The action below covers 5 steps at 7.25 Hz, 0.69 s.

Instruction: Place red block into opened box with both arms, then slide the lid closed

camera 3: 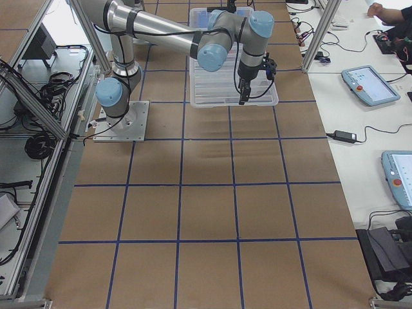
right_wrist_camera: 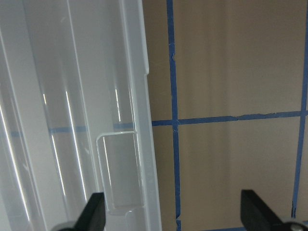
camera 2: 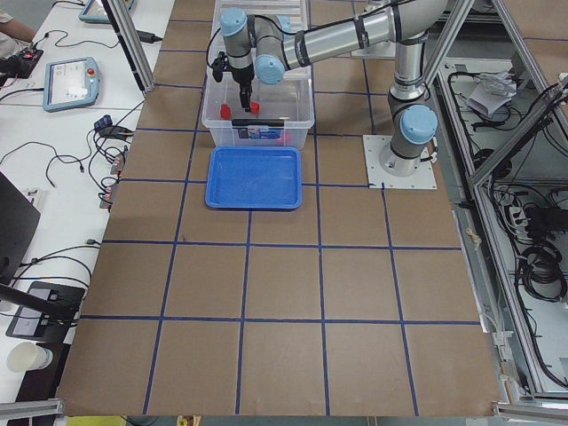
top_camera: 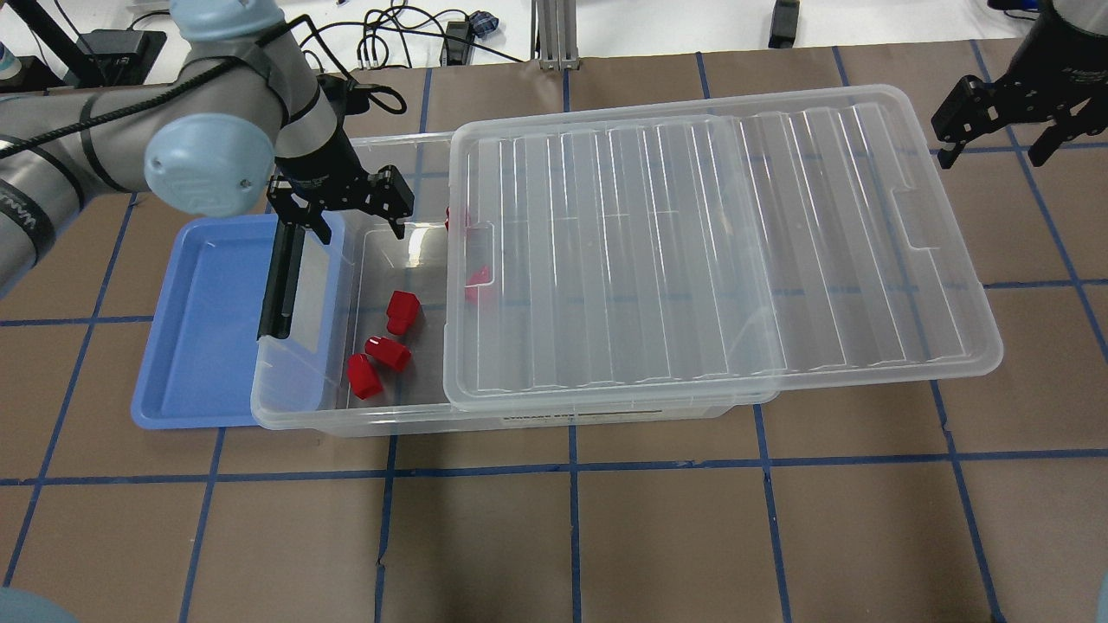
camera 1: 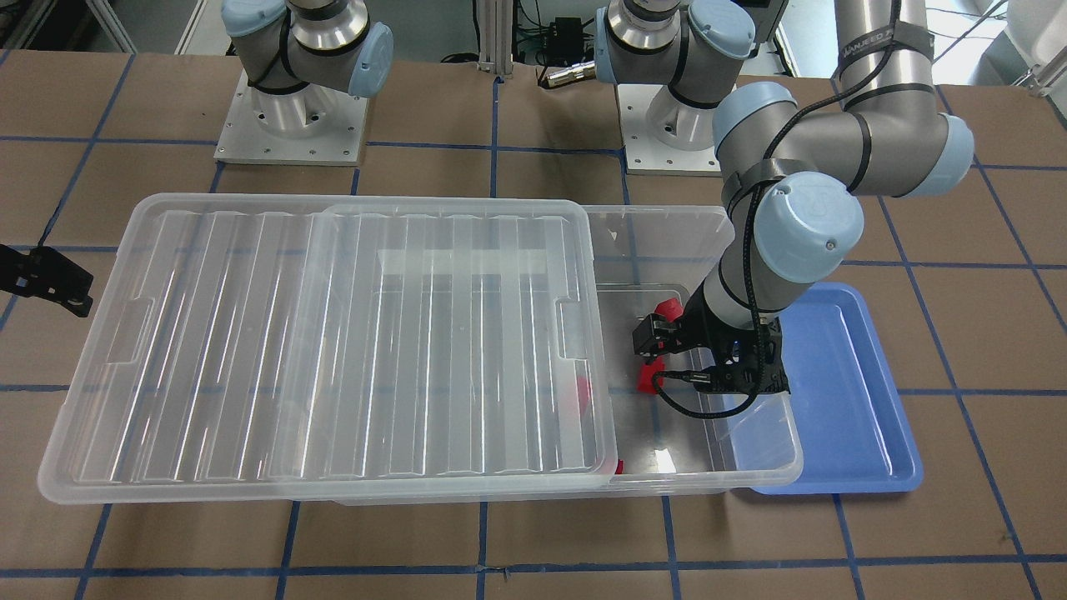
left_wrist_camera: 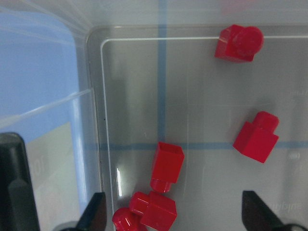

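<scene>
The left gripper hangs with jaws spread and empty over the uncovered end of the box. Directly below it, between its fingertips, a red block lies on the box floor among several alike. The right gripper is also spread and empty, with one fingertip over the notched short end of the lid and the other over bare table; the lid rests on the box, offset toward that gripper.
</scene>
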### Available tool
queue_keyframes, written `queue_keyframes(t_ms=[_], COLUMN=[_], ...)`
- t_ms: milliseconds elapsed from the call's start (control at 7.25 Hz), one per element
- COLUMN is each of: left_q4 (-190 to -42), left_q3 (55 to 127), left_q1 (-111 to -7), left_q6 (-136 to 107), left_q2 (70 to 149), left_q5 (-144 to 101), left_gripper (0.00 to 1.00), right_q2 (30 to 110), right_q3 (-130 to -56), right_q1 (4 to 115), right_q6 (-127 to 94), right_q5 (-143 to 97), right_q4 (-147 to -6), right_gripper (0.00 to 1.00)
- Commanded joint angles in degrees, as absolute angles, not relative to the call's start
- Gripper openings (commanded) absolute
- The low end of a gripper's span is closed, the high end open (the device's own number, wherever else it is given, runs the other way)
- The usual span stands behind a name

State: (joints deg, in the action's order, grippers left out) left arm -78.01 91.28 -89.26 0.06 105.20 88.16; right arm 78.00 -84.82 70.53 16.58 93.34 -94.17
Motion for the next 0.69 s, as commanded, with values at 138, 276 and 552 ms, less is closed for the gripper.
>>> queue_keyframes(t_ms=[138,276,552], left_q4=[-92.5,-92.7,-92.6], left_q3=[80.4,80.9,80.9], left_q1=[-89.8,-89.7,-89.7], left_q6=[0.3,0.9,0.9], left_q2=[100.5,98.9,96.6], left_q5=[88.3,88.9,88.9], left_gripper=[1.00,1.00,1.00], right_q2=[75.5,75.2,73.7], right_q3=[-84.9,-85.1,-85.1], right_q1=[70.1,69.8,68.1], right_q6=[17.2,17.3,21.6], right_q5=[93.5,93.5,96.6], right_q4=[-94.7,-94.7,-99.9], right_gripper=[1.00,1.00,1.00])
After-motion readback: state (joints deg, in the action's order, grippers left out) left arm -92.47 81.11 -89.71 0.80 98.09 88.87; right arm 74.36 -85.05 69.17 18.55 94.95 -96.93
